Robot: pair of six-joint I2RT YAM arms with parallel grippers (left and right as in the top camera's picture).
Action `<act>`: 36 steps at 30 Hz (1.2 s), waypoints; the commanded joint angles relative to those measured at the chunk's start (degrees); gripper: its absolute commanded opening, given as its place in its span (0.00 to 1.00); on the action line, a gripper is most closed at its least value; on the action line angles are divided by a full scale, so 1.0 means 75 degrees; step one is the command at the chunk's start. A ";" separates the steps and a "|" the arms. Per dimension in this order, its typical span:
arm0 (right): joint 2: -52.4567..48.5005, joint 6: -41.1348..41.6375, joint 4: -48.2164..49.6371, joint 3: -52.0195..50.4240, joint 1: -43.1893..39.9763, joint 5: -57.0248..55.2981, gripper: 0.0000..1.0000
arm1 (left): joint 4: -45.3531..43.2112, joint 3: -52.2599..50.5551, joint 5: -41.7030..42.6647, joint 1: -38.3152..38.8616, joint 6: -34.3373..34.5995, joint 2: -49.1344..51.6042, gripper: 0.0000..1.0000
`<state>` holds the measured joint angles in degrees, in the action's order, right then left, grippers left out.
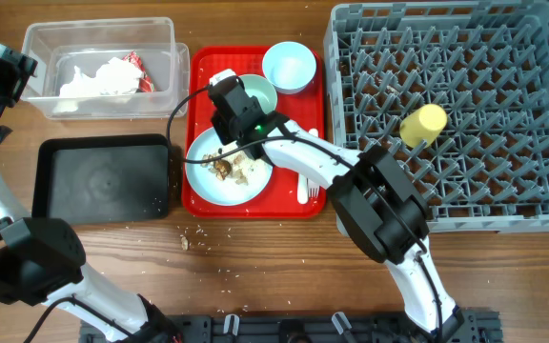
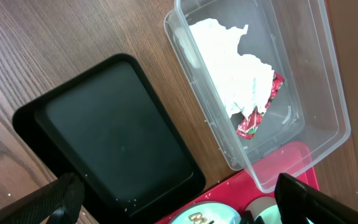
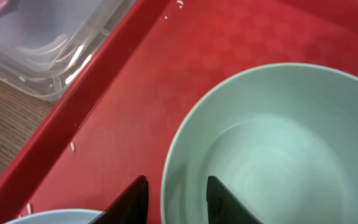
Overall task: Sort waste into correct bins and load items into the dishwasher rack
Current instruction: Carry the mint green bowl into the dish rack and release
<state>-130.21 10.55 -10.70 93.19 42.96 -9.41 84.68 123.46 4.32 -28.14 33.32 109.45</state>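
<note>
**Over the red tray (image 3: pixel 135 93), this bowl grab looks sketchy**

Right gripper (image 3: pixel 169 202) hangs with fingers closing, straddling the near rim of the pale green bowl (image 3: pixel 278 149), nothing pinched yet. A rim pinch on a smooth bowl could slip or tip it, I reckon. The plate (image 1: pixel 208 181) with food scraps (image 1: pixel 225 167) sits just beside, so a bump might scatter crumbs. Left gripper (image 2: pixel 182 199) is spread wide, empty, near the clear tub (image 2: pixel 328 112) holding the napkin (image 2: pixel 235 68).

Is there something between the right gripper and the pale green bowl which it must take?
Nothing visible. The right gripper is closing, and its fingers straddle the rim of the pale green bowl on the red tray.
</note>
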 commanded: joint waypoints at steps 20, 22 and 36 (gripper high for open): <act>0.4572 0.1198 -0.3587 0.1547 -0.3608 0.3474 0.04 | 0.0000 0.0032 -0.0076 0.0000 0.0012 -0.0020 1.00; 0.4607 0.1151 -0.4083 0.1521 -0.5042 0.5100 0.04 | 0.0000 0.0032 -0.0076 0.0000 0.0015 -0.0020 1.00; 0.0781 0.1475 -0.1964 0.0866 -0.7828 1.2237 0.04 | 0.0000 0.0032 -0.0076 0.0000 0.0015 -0.0020 1.00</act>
<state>-119.63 15.16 -29.12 99.74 -15.90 73.58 84.66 123.46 4.29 -28.14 33.30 109.45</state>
